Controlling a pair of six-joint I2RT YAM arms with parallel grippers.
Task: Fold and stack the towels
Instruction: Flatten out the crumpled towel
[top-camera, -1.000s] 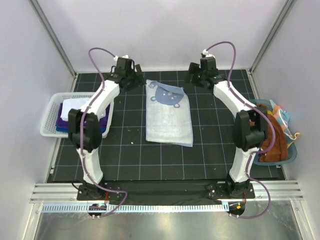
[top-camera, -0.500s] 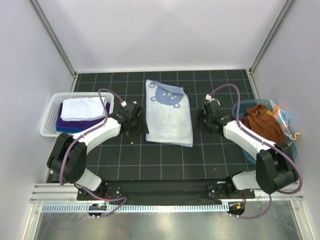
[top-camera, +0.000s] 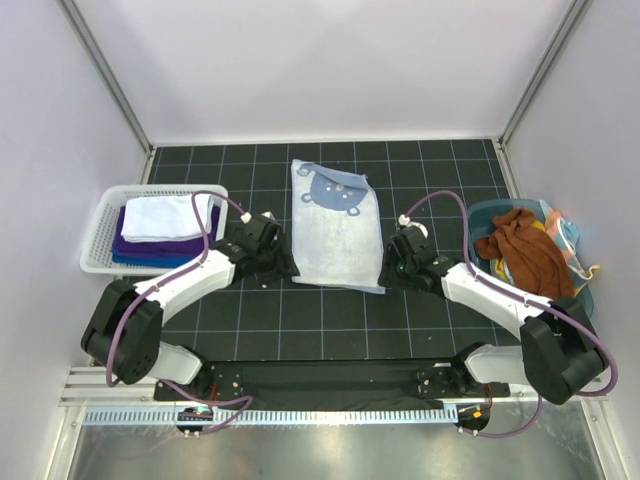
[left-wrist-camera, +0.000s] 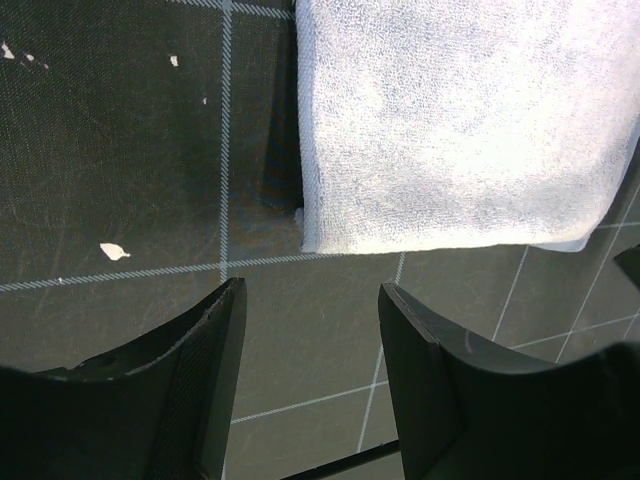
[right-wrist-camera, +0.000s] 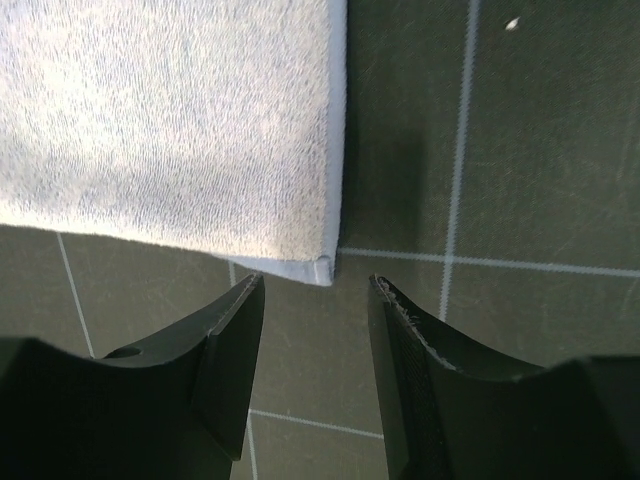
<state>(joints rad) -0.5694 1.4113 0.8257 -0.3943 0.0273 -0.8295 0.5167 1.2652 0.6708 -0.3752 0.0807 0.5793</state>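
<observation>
A light blue bear towel (top-camera: 338, 235) lay flat and unfolded at the centre of the counter (top-camera: 330, 320), its bear face toward 12 o'clock. The left jaws hovered at its 7 o'clock corner and the right jaws at its 5 o'clock corner. Both pairs were apart and empty, just short of the cloth. At 9 o'clock a white basket (top-camera: 93, 250) held a stack of folded towels, white (top-camera: 165, 215) over purple (top-camera: 135, 243). At 3 o'clock a teal tub (top-camera: 588, 300) held a crumpled brown towel (top-camera: 520, 250) and other cloths awaiting their turn. The job looked roughly half done.
</observation>
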